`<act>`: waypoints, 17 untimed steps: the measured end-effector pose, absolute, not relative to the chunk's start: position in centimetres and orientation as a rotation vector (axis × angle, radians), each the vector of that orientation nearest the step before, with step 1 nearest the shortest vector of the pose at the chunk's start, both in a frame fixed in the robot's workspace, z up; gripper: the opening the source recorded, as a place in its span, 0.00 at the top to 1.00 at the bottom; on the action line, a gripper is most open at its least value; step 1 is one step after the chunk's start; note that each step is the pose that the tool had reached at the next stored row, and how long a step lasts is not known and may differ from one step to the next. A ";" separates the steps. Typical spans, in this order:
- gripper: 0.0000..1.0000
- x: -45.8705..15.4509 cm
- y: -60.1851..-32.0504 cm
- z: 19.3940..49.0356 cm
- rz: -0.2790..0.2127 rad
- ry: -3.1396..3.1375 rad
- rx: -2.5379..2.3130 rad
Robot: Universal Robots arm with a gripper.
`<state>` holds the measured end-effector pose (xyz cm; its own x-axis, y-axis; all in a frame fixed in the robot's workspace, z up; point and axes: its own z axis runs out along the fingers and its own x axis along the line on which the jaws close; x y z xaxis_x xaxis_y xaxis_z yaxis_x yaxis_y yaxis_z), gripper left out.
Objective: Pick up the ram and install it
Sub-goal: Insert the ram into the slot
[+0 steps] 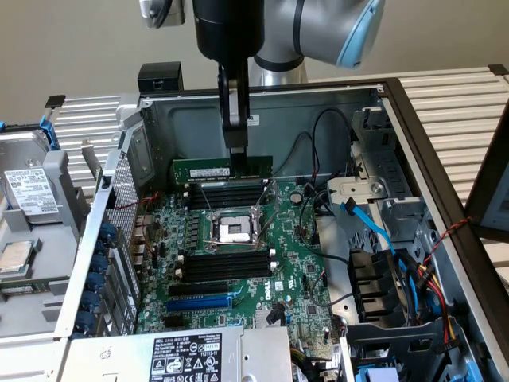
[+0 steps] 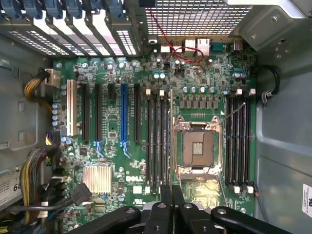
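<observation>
The end effector (image 1: 237, 151) pinches the ram (image 1: 203, 169) above black slots (image 1: 227, 193); the motherboard (image 2: 112, 68) reads "DELL"; the ram's label is illegible.

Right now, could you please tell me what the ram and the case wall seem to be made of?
The ram: green circuit board, probably fibreglass laminate, matte, with a pale label strip. The case wall: bare grey sheet metal, likely steel, going by its dull sheen and folded rim.
</observation>
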<state>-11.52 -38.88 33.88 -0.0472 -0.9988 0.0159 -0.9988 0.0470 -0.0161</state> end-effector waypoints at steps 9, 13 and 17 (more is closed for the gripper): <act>0.88 -11.5 -38.9 32.3 0.036 -2.277 2.164; 0.88 -11.5 -38.9 31.5 0.036 -2.277 2.164; 0.88 -11.5 -38.9 30.8 0.036 -2.277 2.164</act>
<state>-11.53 -38.91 30.78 -0.0508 -0.9986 0.0159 -0.9986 0.0505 -0.0161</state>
